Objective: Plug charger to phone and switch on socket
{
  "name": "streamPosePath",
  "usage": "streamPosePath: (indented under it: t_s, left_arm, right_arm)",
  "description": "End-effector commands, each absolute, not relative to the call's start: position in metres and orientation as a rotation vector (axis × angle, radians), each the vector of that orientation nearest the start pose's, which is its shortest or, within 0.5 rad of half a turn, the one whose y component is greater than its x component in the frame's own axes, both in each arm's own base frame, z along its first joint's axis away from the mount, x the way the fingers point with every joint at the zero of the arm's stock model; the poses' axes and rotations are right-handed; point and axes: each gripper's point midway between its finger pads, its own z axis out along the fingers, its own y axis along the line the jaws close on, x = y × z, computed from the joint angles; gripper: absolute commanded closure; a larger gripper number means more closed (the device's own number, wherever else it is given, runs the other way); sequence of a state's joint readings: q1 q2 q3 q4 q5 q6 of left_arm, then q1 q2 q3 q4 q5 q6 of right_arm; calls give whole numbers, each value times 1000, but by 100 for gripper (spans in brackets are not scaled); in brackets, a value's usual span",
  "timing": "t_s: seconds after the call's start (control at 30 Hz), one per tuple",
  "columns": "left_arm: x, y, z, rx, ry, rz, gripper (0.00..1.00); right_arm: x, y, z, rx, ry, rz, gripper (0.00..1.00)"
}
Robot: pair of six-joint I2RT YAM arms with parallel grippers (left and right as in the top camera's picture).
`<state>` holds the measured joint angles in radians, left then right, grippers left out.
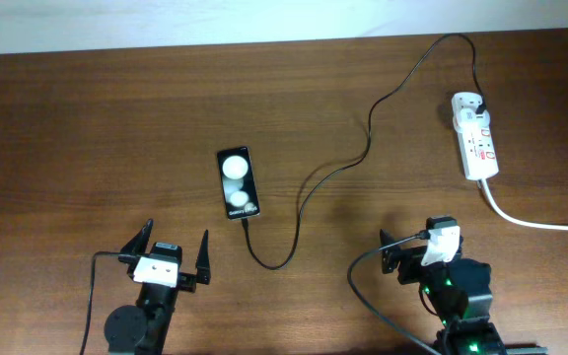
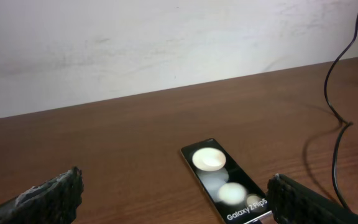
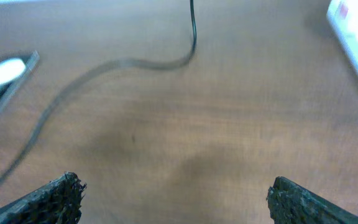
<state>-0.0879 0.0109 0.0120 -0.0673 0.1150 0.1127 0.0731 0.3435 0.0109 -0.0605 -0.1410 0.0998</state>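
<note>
**Both hands open and clear; cable already reaches the phone**

Overhead: the phone (image 1: 237, 182) lies flat, screen up, left of the bench's (image 1: 87, 128) middle. The charger (image 1: 368, 143) runs from its plug at the far end of the socket (image 1: 476, 138), snakes across the bench and loops to the phone's near end. Its tip meets that end, but whether it is seated I cannot tell. The socket sits far right, its white cord (image 1: 531, 222) trailing off the edge. The left hand (image 1: 176, 242) waits just short of the phone and the right hand (image 1: 420, 245) nearer the socket, probably so each has its own job.

Left wrist: the fingers (image 2: 48, 196) are spread wide with nothing between them. The phone (image 2: 225, 183) lies ahead, lit, its near end cut off at the frame's bottom.

Right wrist: the fingers (image 3: 303, 202) are likewise spread and empty, over bare wood. The socket (image 3: 356, 37) shows blurred at upper right, well apart. Its switch looks like the remaining step, though its position is too small to read.
</note>
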Motion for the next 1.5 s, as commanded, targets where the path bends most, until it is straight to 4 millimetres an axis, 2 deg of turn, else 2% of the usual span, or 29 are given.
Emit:
streamPosePath:
  t_s: [0.0,0.53,1.47]
  left_arm:
    - [242,-41,159,259,1619,-62,1]
    - [242,-41,159,259,1619,-62,1]
    - [242,-41,159,259,1619,-62,1]
  right_arm:
    - [246,45,98,-98,1907,248,1]
    - [241,46,160,-158,1629,215,1]
    - [241,46,160,-158,1629,215,1]
